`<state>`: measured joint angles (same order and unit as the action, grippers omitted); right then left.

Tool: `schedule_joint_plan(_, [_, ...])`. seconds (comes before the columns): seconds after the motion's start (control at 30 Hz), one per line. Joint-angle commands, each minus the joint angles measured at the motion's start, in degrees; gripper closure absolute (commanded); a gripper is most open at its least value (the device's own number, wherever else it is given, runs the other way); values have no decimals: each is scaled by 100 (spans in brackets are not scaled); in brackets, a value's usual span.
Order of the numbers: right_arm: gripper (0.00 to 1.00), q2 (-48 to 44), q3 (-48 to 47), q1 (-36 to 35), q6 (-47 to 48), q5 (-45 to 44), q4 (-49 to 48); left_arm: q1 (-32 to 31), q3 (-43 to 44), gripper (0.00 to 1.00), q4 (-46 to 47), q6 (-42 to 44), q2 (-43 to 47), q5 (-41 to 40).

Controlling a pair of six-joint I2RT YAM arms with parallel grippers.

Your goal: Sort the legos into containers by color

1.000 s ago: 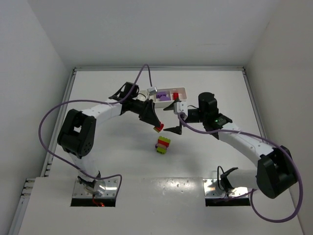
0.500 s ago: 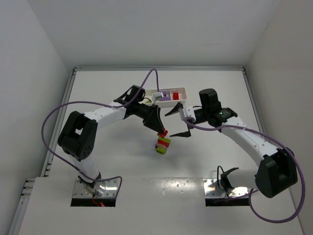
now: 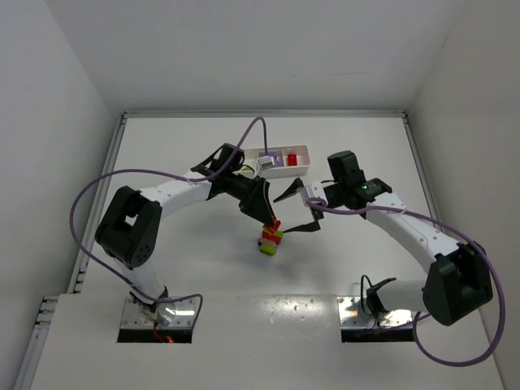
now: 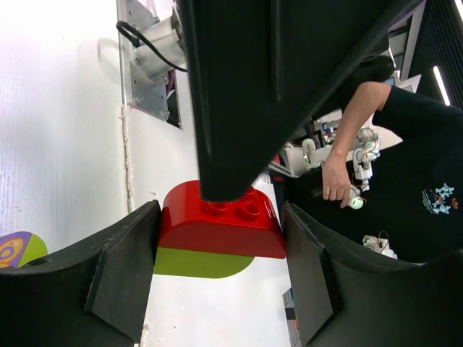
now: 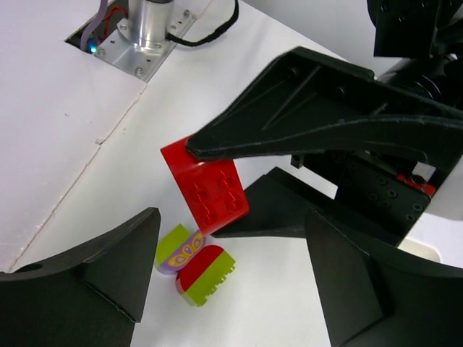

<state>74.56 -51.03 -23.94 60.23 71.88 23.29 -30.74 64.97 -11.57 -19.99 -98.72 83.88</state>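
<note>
My left gripper (image 3: pixel 271 217) is shut on a red lego (image 3: pixel 275 224) and holds it well above a small pile of legos (image 3: pixel 270 239). In the left wrist view the red lego (image 4: pixel 217 233) sits between my fingers, and a black finger shape covers its top. My right gripper (image 3: pixel 285 215) is open and empty, facing the left gripper. In the right wrist view the red lego (image 5: pixel 210 189) hangs over a lime and purple lego (image 5: pixel 176 249) and a red and lime lego (image 5: pixel 206 273). The white tray (image 3: pixel 307 154) lies behind.
The tray holds purple pieces (image 3: pixel 275 162) in one compartment and a red piece (image 3: pixel 292 158) in another; its left end is hidden by the left arm. Purple cables loop over both arms. Walls enclose the table on three sides.
My left gripper has carried the red lego toward the near right. My right gripper has shifted slightly toward the near right and stays open.
</note>
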Motion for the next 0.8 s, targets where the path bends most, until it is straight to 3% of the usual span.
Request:
schedule_joint_plan(0.0, [20, 22, -153, -102, 341, 634, -44, -37, 183, 59, 59, 74, 151, 911])
schedule_joint_plan(0.2, [25, 199, -153, -286, 393, 757, -44, -143, 183, 59, 59, 74, 151, 911])
schedule_joint_plan(0.77, [50, 357, -206, -444, 613, 977, 307, -195, 183, 59, 59, 126, 204, 911])
